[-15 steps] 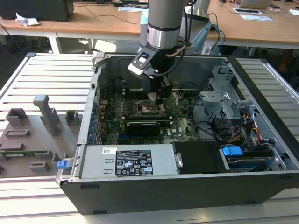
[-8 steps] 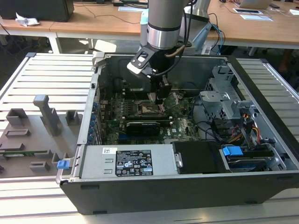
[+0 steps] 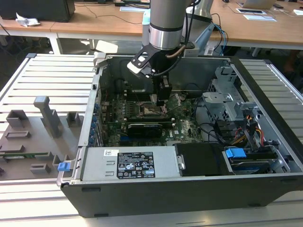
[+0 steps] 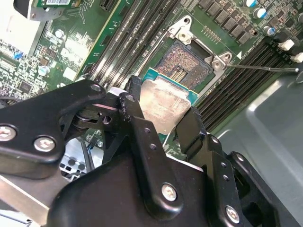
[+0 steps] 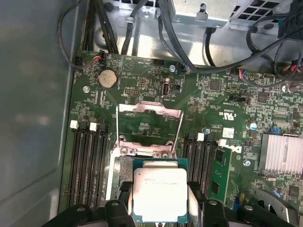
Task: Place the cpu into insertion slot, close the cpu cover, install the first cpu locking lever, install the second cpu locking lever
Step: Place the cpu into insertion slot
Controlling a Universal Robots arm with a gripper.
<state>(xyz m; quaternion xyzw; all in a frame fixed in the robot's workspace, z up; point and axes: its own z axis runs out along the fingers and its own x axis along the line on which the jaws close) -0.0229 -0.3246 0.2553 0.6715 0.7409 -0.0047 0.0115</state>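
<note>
Starting at the exterior view's left, grey plastic holders (image 3: pixel 47 116) stand on the slatted tabletop (image 3: pixel 52 71) beside the open computer case (image 3: pixel 189 194). Inside it, the hand (image 4: pixel 163 106) clamps the cpu (image 5: pixel 159 196) by two opposite edges, partly over the bare insertion slot (image 4: pixel 187 68). Just beyond, the cpu cover (image 5: pixel 149 109) lies flipped open.

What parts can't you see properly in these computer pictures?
- Underside of the cpu: it faces away in both wrist views.
- Most of the insertion slot: the cpu covers it in the first wrist view.
- Whether the cpu touches the slot: cannot tell.
- Body of the gripper: cut off by the edge of the first wrist view.
</note>
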